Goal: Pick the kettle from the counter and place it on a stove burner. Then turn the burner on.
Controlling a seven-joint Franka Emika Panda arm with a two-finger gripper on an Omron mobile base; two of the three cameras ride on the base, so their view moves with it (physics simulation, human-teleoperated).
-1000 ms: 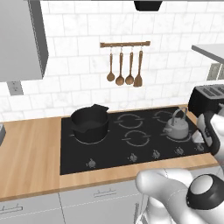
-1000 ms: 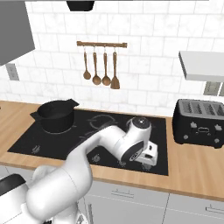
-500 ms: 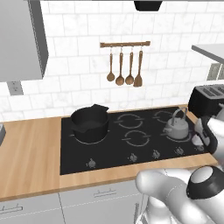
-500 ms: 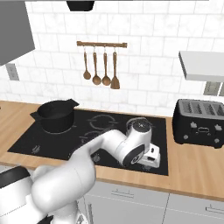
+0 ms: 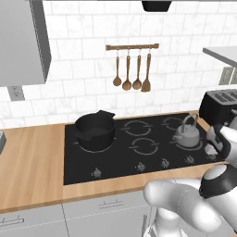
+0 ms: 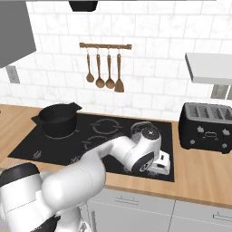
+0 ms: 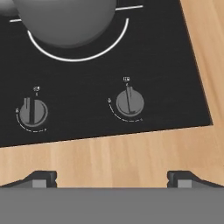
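Observation:
The grey kettle (image 5: 187, 134) stands upright on the right front stove burner (image 5: 200, 146) of the black cooktop (image 5: 120, 157). In the hand view its rounded body (image 7: 65, 19) sits on the burner ring (image 7: 87, 56), above two knobs (image 7: 130, 102) (image 7: 33, 111). My gripper (image 7: 112, 179) is open with nothing between its fingertips (image 7: 43, 178), and hovers over the counter (image 7: 109, 153) strip in front of the knobs. From the base views the hand (image 5: 215, 142) (image 6: 159, 163) is low at the cooktop's front right corner, just right of the kettle and apart from it.
A larger black pot (image 5: 95, 132) (image 6: 56, 120) sits on the left rear burner. A black toaster (image 6: 208, 127) stands on the counter to the right of the cooktop. Wooden utensils (image 5: 132, 74) hang on the wall behind. The counter (image 5: 32, 157) stretches left.
The hand has shifted slightly toward the cooktop's front right corner. The kettle has stayed on its burner.

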